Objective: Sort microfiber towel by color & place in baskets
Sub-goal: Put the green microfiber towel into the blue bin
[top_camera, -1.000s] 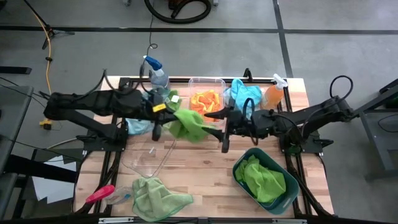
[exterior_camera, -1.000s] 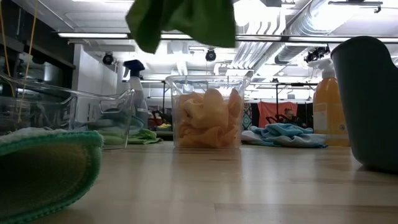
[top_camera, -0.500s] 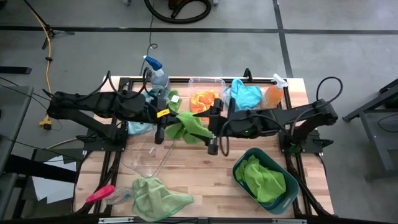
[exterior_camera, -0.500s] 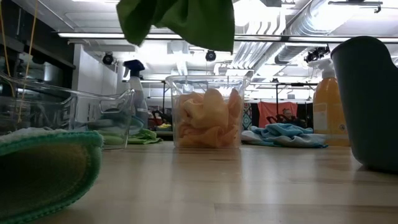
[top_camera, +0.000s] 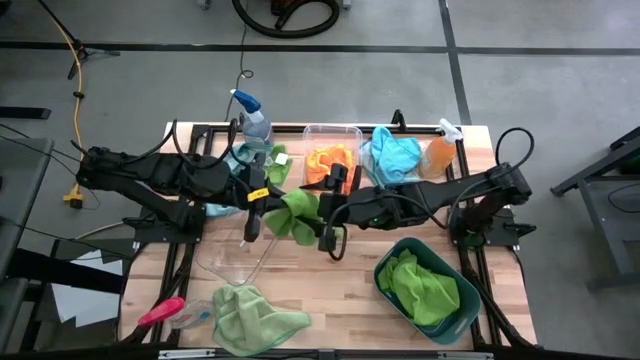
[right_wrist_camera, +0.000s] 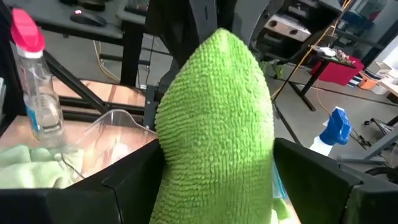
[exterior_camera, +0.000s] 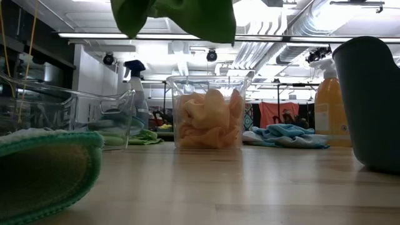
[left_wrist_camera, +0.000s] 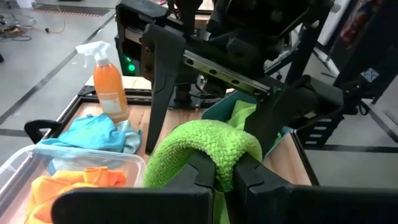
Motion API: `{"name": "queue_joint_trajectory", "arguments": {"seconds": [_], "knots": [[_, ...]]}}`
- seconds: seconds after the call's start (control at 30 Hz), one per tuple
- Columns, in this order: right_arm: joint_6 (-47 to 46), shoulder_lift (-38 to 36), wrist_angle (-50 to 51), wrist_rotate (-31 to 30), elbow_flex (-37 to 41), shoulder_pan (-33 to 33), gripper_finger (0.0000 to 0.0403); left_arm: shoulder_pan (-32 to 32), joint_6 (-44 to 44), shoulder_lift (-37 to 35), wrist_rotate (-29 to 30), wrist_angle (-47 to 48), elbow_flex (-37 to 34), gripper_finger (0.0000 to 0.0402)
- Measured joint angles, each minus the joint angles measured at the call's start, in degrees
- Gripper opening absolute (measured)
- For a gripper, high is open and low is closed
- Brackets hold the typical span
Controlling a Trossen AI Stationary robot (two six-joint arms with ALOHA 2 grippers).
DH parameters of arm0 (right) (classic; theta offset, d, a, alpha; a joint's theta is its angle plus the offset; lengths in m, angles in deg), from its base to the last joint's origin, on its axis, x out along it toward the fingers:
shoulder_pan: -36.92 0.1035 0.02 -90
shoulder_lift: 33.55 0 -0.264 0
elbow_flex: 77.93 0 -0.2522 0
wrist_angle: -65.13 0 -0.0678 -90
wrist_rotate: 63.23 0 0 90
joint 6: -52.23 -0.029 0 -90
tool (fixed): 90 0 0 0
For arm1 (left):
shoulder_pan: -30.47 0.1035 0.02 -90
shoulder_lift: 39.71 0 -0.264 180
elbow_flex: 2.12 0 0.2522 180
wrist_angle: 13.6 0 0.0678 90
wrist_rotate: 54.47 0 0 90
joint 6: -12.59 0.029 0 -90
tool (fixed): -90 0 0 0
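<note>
Found the sorting partly done. Saw orange towels (top_camera: 330, 160) piled in the clear deep tub (top_camera: 350, 130) at the far edge, and green towels (top_camera: 420, 285) lying in the teal basin (top_camera: 383, 268) at the near right. Found nothing visible in the clear shallow dish (top_camera: 225, 262), near and left of centre.

Noted a light blue towel (top_camera: 395, 152) loose on the table (top_camera: 320, 290) just right of the tub. Made out what looked like another blue towel (top_camera: 222, 206) partly under the left arm. Spotted a loose green towel (top_camera: 255, 320) spread at the near left edge.

Caught a lime green towel (top_camera: 292, 212) in mid-air over the table's middle, pinched in the closed left gripper (top_camera: 268, 205) and draped over its fingers. Saw the right gripper (top_camera: 325, 212) drawn up to the same towel, jaws spread wide on either side and not clamped on it. Judged this a hand-over bound for the teal basin. Reckoned that drop, the loose green towel and both blue ones yet to be done, the blues presumably meant for the dish.

Took the table for pale wooden planks on a black frame. Noted a blue-topped spray bottle (top_camera: 250, 115) and an orange spray bottle (top_camera: 440, 152) along the far edge, and a pink-topped clear bottle at the near left corner. Saw grey concrete floor around, and beyond the table a workshop under strip lights and ceiling pipes.
</note>
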Motion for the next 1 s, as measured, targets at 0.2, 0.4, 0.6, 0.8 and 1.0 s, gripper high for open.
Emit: {"name": "queue_joint_trajectory", "arguments": {"seconds": [0.2, 0.4, 0.6, 0.8, 1.0], "knots": [[-0.5, 0.0, -1.5, 0.1, 0.0, 0.1, 0.0274, 0.0, 1.8, 0.0, 0.7, -0.2, 0.0, 0.0], [-5.1, 0.0, -1.3, 0.2, 0.0, 0.1, 0.016, 0.1, 2.8, 0.0, 1.3, -0.2, 0.0, 0.0], [-5.4, 0.0, -1.2, 1.0, 0.0, 0.1, 0.0017, 0.1, 3.0, 0.0, 1.2, -0.3, 0.0, 0.0], [-5.3, 0.0, -1.1, 1.4, 0.0, 0.1, 0.0006, 0.1, 2.9, -0.1, 1.2, 0.1, 0.0, 0.0002], [-4.0, -1.1, 0.8, 1.5, 0.0, 0.0, 0.0004, 0.1, -0.1, -1.8, 1.2, 0.2, 0.0, 0.0041]]}}
